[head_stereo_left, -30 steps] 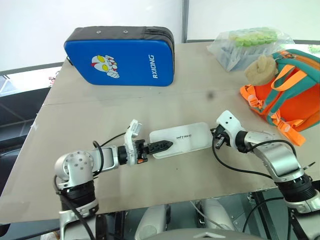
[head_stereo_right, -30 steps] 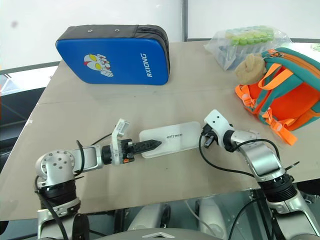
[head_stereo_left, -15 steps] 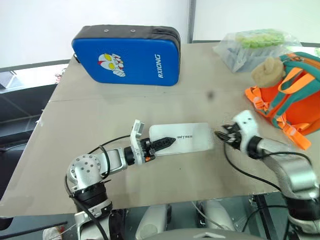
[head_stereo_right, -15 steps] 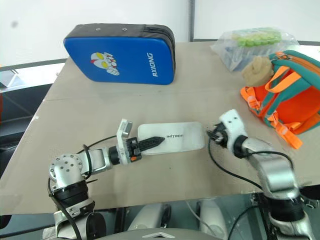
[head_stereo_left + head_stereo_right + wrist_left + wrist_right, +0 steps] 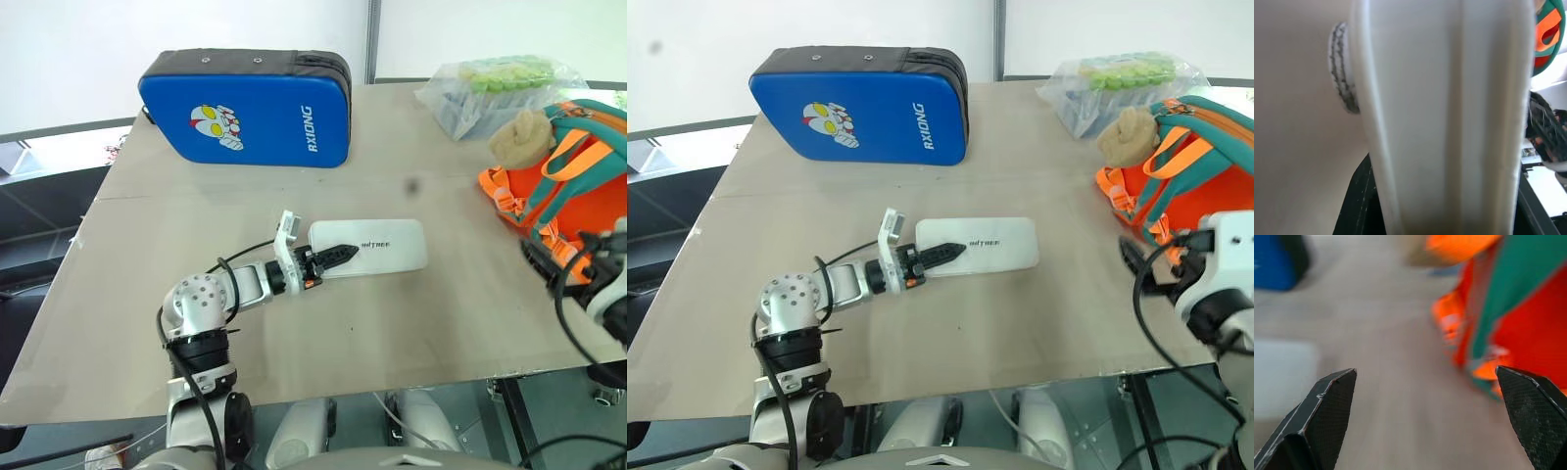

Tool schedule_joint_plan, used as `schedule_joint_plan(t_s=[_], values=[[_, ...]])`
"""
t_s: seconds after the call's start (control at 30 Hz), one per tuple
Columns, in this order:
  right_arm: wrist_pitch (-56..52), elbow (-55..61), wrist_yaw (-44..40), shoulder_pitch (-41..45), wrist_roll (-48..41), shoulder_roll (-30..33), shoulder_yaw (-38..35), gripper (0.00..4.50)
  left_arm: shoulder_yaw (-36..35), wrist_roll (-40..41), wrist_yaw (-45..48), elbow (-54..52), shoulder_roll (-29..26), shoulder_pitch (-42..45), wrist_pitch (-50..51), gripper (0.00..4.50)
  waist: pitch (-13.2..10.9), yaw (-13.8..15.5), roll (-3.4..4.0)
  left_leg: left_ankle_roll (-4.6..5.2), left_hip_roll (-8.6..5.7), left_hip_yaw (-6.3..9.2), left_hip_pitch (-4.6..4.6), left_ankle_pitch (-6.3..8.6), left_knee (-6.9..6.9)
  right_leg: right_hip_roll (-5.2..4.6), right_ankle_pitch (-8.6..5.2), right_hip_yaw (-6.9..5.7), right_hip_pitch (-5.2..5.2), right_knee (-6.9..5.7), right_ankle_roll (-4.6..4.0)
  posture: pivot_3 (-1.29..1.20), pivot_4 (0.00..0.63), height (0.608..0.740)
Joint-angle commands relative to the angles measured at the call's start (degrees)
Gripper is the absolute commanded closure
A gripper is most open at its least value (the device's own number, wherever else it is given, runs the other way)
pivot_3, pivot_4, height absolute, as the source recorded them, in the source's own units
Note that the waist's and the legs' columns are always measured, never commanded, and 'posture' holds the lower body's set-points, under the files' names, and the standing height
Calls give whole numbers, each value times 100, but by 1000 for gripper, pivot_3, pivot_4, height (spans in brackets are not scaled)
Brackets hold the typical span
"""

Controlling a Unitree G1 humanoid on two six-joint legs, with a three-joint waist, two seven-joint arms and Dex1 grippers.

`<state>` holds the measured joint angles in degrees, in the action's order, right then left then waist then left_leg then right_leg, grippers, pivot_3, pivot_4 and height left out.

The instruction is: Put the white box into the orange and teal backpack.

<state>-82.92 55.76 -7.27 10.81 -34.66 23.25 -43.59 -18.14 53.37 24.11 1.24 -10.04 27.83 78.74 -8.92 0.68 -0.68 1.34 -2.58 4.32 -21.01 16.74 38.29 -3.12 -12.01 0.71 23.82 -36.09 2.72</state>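
On the table (image 5: pixel 196 211), my left claw (image 5: pixel 338 257) is clamping the white box (image 5: pixel 377 248); my right claw (image 5: pixel 1425 426) is gaping beside the backpack (image 5: pixel 578 186).

White box (image 5: pixel 377 249) with dark lettering; orange backpack (image 5: pixel 568 166), teal trim; blue case (image 5: pixel 245 108), white-red cartoon figure; tan plush toy (image 5: pixel 517 138); beige table (image 5: pixel 245 211).
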Motion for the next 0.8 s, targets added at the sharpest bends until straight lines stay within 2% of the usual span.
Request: schedule_joint_plan(t_s=[0.03,0.2,0.23,0.27,0.33,0.4,0.43,0.47,0.53,0.67,0.8], values=[[410,-909,617,716,622,-16,453,0,203,23,289,59,19,261,-303,3405,0,-12,0,0,-1,1,-2,0,-1,0,0,0,1,0,0,0,150,740],[2244,-3172,860,1732,1548,30,1387,0,409,-74,479,140,-148,423,-499,3405,-1,-36,1,0,-1,-13,-12,-1,-7,1,0,15,22,1,1,0,150,740],[2586,-3558,794,1893,1650,54,1544,498,406,-97,509,145,-213,462,-554,3405,-2,-55,3,0,-2,-15,-14,-1,-8,3,0,16,27,0,1,0,150,740],[2889,-3826,691,1976,1755,114,1714,739,369,-114,514,132,-272,488,-629,3405,-3,-75,4,0,-2,-18,-20,-1,-11,4,1,17,37,-1,1,0,150,740],[3392,-4177,461,1997,1949,268,2030,1632,243,-99,447,79,-337,484,-774,3405,-1,-85,6,-1,-1,-16,-46,-2,-12,2,1,19,64,-6,1,0,150,740],[3873,-4469,305,2003,2122,385,2270,2732,80,-53,331,-10,-347,410,-947,3405,-1,-101,6,-2,-2,-14,-91,-3,-6,-1,1,21,114,-22,2,0,150,740],[4080,-4590,222,2021,2185,442,2371,3157,-2,-33,268,-65,-328,363,-1034,3405,-1,-121,6,-2,-1,-16,-97,-3,-4,-3,1,22,123,-25,2,0,150,740],[4318,-4727,109,2071,2241,503,2470,3780,-108,-7,177,-121,-278,317,-1147,3405,-1,-127,6,-2,-2,-20,-100,-3,-4,-6,2,27,129,-26,2,0,150,740],[4704,-4991,-120,2228,2275,588,2620,4451,-307,31,-7,-167,-161,280,-1379,3405,-2,-141,6,-2,-3,-22,-99,-3,-2,-8,2,30,130,-27,3,0,150,740],[5461,-5531,-1182,2793,2022,775,2915,4451,-699,108,-520,-382,211,186,-1933,3405,-4,-165,5,-1,-3,-44,-86,-3,5,-5,4,50,130,-47,3,0,150,740],[5792,-5940,-2617,3703,1414,850,3154,4451,-1072,330,-902,-645,396,153,-2344,3405,-15,-219,9,-2,1,-59,-79,-3,6,-1,4,65,136,-66,3,0,150,740]])
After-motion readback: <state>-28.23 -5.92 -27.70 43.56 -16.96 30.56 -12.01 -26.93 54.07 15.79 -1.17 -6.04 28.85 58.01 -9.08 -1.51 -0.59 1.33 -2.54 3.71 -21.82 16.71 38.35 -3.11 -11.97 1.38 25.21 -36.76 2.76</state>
